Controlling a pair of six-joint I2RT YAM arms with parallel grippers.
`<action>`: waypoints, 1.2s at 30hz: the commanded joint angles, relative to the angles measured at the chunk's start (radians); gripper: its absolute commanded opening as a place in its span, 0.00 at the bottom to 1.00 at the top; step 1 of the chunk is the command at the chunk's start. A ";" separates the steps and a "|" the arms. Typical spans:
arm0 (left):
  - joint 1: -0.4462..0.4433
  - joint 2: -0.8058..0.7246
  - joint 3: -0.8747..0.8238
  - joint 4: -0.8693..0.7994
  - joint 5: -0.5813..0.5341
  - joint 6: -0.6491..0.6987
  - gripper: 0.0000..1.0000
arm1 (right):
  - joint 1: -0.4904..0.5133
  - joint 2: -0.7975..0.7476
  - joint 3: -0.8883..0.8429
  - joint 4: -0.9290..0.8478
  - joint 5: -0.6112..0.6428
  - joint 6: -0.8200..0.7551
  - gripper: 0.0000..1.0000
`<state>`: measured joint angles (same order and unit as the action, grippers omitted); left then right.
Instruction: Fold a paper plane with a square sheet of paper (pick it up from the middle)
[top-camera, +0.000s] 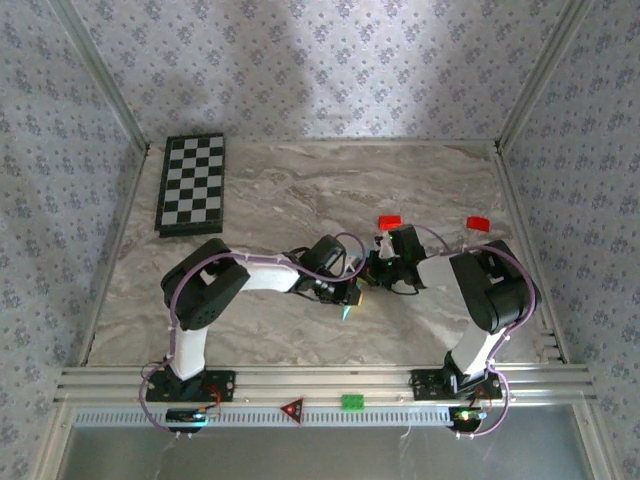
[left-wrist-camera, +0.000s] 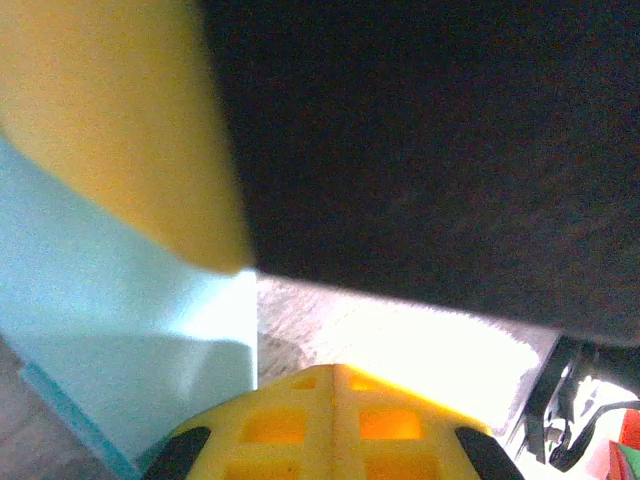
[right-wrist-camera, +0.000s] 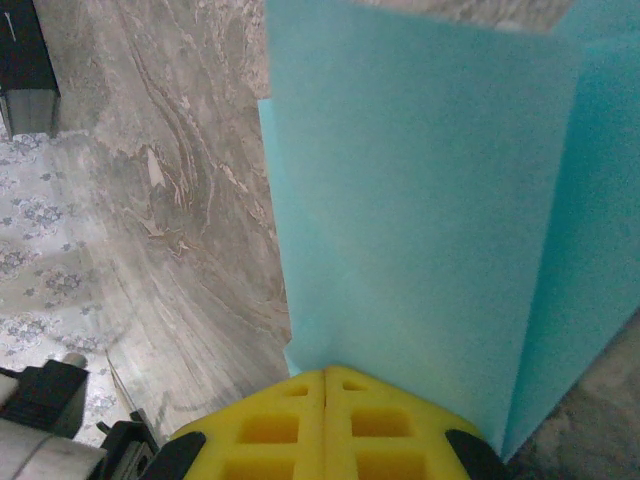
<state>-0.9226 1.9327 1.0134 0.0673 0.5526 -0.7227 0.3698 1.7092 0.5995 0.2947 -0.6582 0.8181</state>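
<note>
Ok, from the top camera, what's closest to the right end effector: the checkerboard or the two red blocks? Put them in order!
1. The middle red block, behind the right end effector.
2. The other red block, off to the right.
3. The checkerboard, far back left.

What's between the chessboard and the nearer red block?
Nothing: bare marble table runs from the chessboard to that red block, seen in the top view.
</note>
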 joint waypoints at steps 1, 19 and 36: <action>-0.011 -0.016 -0.036 -0.026 0.001 0.016 0.00 | -0.009 0.057 -0.034 -0.157 0.142 -0.030 0.02; -0.048 -0.120 -0.194 -0.041 -0.062 0.006 0.00 | -0.010 0.056 -0.027 -0.178 0.150 -0.040 0.02; -0.066 -0.329 -0.314 -0.030 -0.114 -0.012 0.00 | -0.002 0.041 -0.024 -0.183 0.148 -0.030 0.02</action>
<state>-0.9825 1.6703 0.7052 0.0948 0.4534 -0.7341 0.3710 1.7088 0.6106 0.2680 -0.6540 0.8173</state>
